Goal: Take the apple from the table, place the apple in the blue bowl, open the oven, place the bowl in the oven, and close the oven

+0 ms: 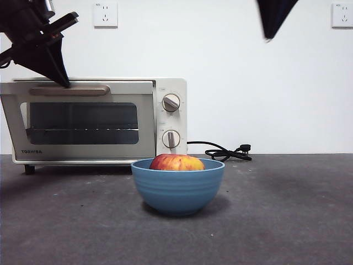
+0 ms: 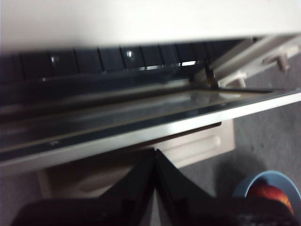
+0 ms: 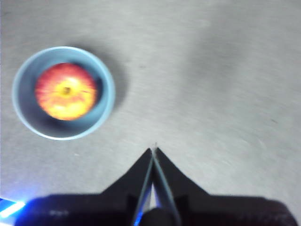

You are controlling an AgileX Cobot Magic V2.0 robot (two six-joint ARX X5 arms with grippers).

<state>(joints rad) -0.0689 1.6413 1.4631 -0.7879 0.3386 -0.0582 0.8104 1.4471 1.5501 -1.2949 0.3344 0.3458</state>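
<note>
While the oven (image 1: 94,121) stands at the back of the table (image 1: 287,221) against a plain white wall (image 1: 220,66), its door (image 1: 83,122) is tipped slightly out at the top, and the left gripper (image 1: 59,77) is pressed down at the bar handle (image 1: 69,90) on the door's upper edge; the left wrist view shows that gripper's jaws (image 2: 155,157) pinched tight together with nothing between them, right at the door's handle edge, with the dark glass and the opened gap beyond. In front of the oven's knob end, well clear of the left gripper, the blue bowl (image 1: 177,187) sits on the dark grey, speckled tabletop, and the apple (image 1: 176,163) rests inside it, its red and yellow top showing above the rim. The right gripper (image 3: 153,155) hangs high above bare table off to one side of the bowl, its jaws closed together and empty; in the front view it may be the black tip (image 1: 273,19) at the top edge. A black cord (image 1: 223,152) trails from behind the oven and ends in a plug on the table. Two white wall sockets (image 1: 105,15) are mounted above the oven's height. The word TOSHIBA (image 1: 32,151) is printed on the lower corner of the door, and two round knobs (image 1: 171,102) sit one above the other beside the glass.
</note>
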